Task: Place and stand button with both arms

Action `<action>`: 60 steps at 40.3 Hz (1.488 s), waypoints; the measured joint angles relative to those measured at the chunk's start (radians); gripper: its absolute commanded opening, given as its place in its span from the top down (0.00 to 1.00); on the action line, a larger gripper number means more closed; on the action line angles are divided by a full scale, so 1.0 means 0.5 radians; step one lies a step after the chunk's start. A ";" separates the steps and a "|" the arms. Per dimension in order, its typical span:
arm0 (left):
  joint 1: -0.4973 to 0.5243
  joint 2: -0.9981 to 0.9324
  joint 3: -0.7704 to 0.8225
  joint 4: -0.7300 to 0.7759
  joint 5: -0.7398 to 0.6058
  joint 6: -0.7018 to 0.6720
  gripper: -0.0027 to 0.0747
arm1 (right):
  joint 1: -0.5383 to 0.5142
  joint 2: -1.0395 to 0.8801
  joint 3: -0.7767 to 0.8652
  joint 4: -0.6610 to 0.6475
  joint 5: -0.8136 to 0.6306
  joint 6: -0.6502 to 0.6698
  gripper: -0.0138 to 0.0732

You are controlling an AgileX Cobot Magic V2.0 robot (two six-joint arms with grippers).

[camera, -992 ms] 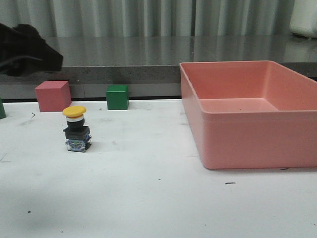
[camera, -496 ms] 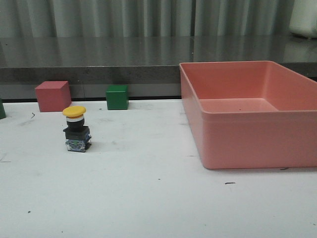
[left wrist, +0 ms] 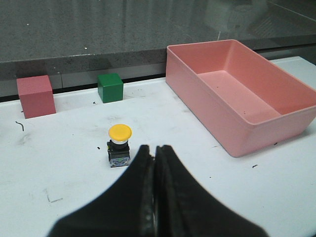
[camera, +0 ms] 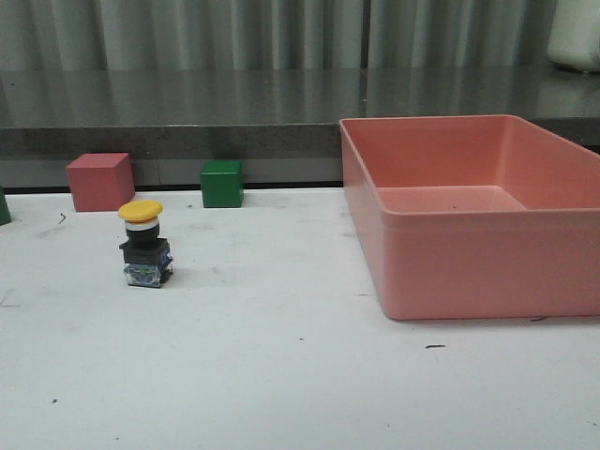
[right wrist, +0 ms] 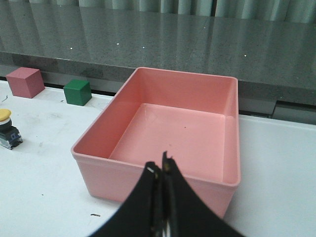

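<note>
- Button [camera: 144, 246] stands upright on the white table [camera: 300, 375], yellow cap up, pale base down. In the front view it sits at about 9 o'clock from table centre, well apart from the pink bin [camera: 473, 211].
- From the button, the red cube [camera: 99, 181] lies near at 11 o'clock and the green cube [camera: 222, 183] at 1 o'clock, both against the back edge.
- Left gripper [left wrist: 155, 153]: fingers pressed together, nothing between them. It hangs above the table, clear of the button, which shows just past its tips.
- Right gripper [right wrist: 162, 168]: fingers likewise closed and empty, held over the near wall of the bin. The button [right wrist: 9, 129] is well off to its side.
- Neither arm shows in the front view.
- Judgement: placing looks done; the button seems stable.
- Remaining work, as I read it, is only to stay clear. Any move of the left arm should go up and away, not over the cap; a brush would tip the tall body.
</note>
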State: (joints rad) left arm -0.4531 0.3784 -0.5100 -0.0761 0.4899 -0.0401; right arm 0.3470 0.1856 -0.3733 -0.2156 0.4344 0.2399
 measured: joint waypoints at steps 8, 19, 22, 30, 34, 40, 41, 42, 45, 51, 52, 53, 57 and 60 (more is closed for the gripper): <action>0.000 0.000 0.003 0.000 0.004 0.000 0.99 | 0.000 0.000 0.000 0.000 0.000 0.000 0.92; 0.000 0.000 0.005 0.000 0.004 -0.003 0.99 | 0.000 0.000 0.000 0.000 0.000 0.000 0.92; 0.000 -0.030 0.041 0.000 -0.059 -0.003 0.99 | 0.000 0.000 0.000 0.000 0.000 0.000 0.92; 0.148 -0.305 0.358 0.000 -0.436 -0.003 0.99 | 0.000 0.000 0.000 0.000 0.000 0.000 0.92; 0.287 -0.506 0.573 0.000 -0.529 -0.003 0.99 | 0.000 0.000 0.000 0.000 0.000 0.000 0.92; 0.488 -0.745 0.845 0.000 -0.549 -0.003 0.99 | 0.000 0.000 0.000 0.000 0.000 0.000 0.92; 0.522 -0.759 0.883 0.000 -0.552 -0.003 0.99 | 0.000 0.000 0.000 0.000 0.000 0.000 0.92; 0.555 -0.764 0.910 0.000 -0.552 -0.003 0.99 | 0.000 0.000 0.000 0.000 0.000 0.000 0.92; 0.646 -0.764 1.005 0.000 -0.562 -0.003 0.99 | 0.000 0.000 0.000 0.000 0.000 0.000 0.92; 0.763 -0.764 1.037 0.000 -0.585 -0.003 0.99 | 0.000 0.000 0.000 0.000 0.000 0.000 0.92; 0.779 -0.764 1.037 0.000 -0.585 -0.003 0.99 | 0.000 0.000 0.000 0.000 0.000 0.000 0.92; 0.789 -0.764 1.037 0.000 -0.585 -0.003 0.99 | 0.000 0.000 0.000 0.000 0.000 0.000 0.92; 0.815 -0.764 1.037 0.000 -0.589 -0.003 0.99 | 0.000 0.000 0.000 0.000 0.000 0.000 0.92; 0.818 -0.764 1.037 0.000 -0.593 -0.003 0.99 | 0.000 0.000 0.000 0.000 0.000 0.000 0.92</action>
State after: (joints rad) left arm -0.0438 -0.0034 0.0085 -0.0761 0.1933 -0.0416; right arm 0.3470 0.1856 -0.3733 -0.2156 0.4344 0.2399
